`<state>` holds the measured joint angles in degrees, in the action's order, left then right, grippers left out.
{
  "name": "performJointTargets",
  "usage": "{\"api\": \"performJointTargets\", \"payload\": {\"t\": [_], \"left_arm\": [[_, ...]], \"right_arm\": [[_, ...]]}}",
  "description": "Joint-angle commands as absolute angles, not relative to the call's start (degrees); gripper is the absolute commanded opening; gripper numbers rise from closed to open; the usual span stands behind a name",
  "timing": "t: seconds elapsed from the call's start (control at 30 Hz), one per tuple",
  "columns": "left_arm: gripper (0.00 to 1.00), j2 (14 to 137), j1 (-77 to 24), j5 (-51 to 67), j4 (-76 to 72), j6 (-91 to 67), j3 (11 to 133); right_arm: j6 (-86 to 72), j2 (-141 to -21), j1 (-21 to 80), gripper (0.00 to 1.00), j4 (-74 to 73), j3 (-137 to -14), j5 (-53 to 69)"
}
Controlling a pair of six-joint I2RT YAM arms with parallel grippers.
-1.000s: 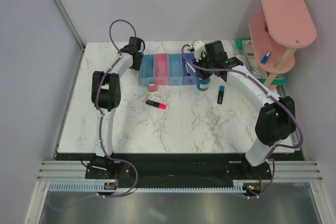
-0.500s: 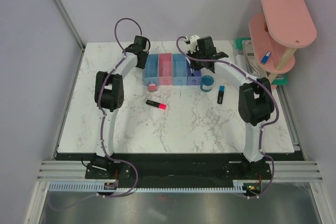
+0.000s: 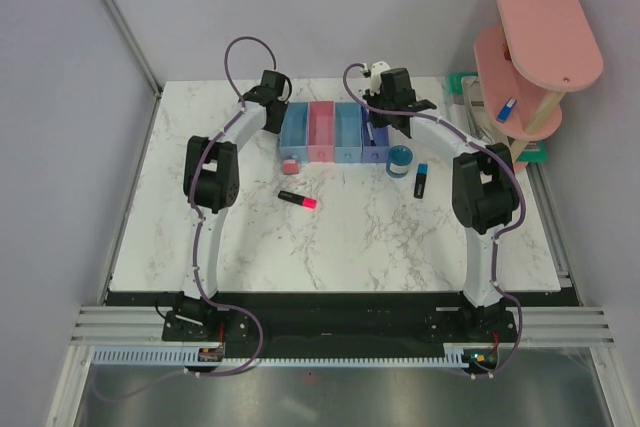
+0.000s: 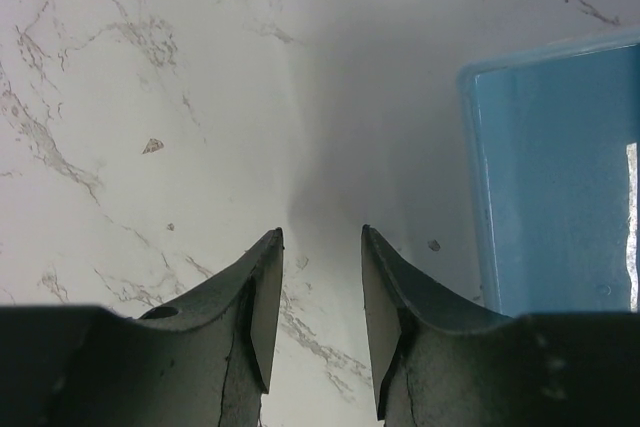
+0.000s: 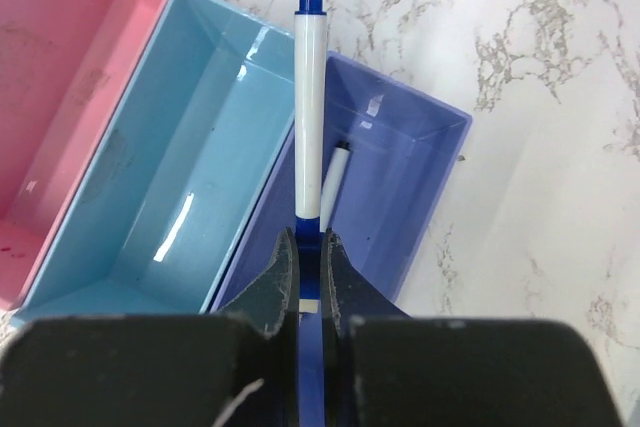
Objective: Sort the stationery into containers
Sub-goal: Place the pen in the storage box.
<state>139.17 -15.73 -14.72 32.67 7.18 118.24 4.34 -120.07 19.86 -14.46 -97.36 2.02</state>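
Right gripper (image 5: 308, 247): jaws pinched tight on a white pen (image 5: 309, 107), its blue cap pointing to 12 o'clock over the violet-blue tray (image 5: 410, 167). A second pen (image 5: 333, 182) lies inside that tray.

Left gripper (image 4: 320, 247): I see it half spread with nothing between the jaws, above bare table (image 4: 150, 97). Blue tray (image 4: 550, 177) at 2 o'clock.

From above: blue pot (image 3: 400, 158) at 4 o'clock of the violet-blue tray, pink eraser (image 3: 291, 164) at 6 o'clock of the blue tray.

The right end effector (image 5: 308, 240) clamps a white pen (image 5: 310, 107) above the violet-blue tray (image 5: 412, 179).
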Motion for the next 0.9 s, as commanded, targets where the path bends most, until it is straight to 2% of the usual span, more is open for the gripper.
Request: {"api": "performJointTargets", "payload": {"t": [0.0, 0.27, 0.43, 0.53, 0.73, 0.87], "left_arm": [[0.45, 138.3, -16.2, -14.7, 31.6, 8.0, 117.9], [0.49, 133.3, -15.7, -15.4, 31.5, 8.8, 114.0], [0.52, 130.3, -15.5, -15.6, 31.3, 9.6, 111.2], [0.53, 128.1, -15.2, -15.7, 30.9, 10.2, 108.8], [0.54, 122.3, -14.7, -15.1, 28.0, 12.6, 102.3], [0.54, 117.2, -14.7, -12.0, 24.0, 16.3, 95.4]], "right_arm": [[3.1, -118.1, 19.3, 0.00, -10.8, -95.6, 0.4], [3.0, -118.1, 18.6, 0.01, -9.8, -92.5, 0.4], [2.8, -118.2, 18.7, 0.05, -9.8, -91.9, 0.4], [3.0, -118.0, 18.6, 0.12, -9.8, -91.6, -0.7], [3.8, -117.9, 18.7, 0.49, -10.6, -92.0, -0.6], [4.3, -117.5, 18.7, 0.63, -12.0, -93.2, -0.6]]}}
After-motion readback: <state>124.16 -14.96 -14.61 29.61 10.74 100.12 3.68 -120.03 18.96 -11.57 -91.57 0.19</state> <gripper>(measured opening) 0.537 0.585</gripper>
